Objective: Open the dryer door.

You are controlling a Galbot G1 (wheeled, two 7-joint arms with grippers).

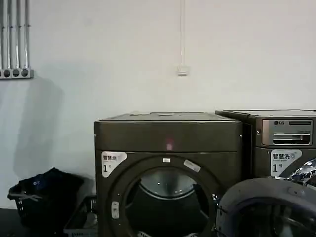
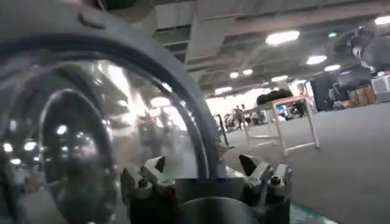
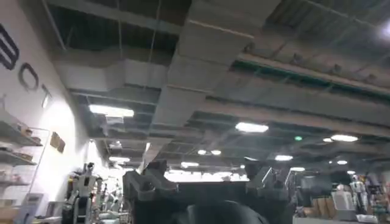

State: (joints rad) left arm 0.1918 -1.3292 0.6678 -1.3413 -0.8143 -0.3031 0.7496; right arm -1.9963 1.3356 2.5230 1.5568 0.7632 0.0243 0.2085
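The dryer (image 1: 168, 136) stands in the middle against the wall, dark bronze-grey with a pink light and a "1" sticker. Its round drum opening (image 1: 165, 202) is uncovered. The dryer door (image 1: 269, 207) has swung out to the right and stands at the lower right. In the left wrist view the dryer door (image 2: 91, 122) is very close, showing its bulging glass and dark rim. My left gripper (image 2: 201, 165) is open, with the rim's edge running up between its fingertips. My right gripper (image 3: 206, 164) points up at the ceiling, open with nothing in it.
A similar machine with a silver LG panel (image 1: 286, 133) stands right beside the dryer. A dark laundry basket (image 1: 42, 200) and a low crate (image 1: 81, 222) sit on the floor to the left. A white table (image 2: 283, 119) stands farther off in the room.
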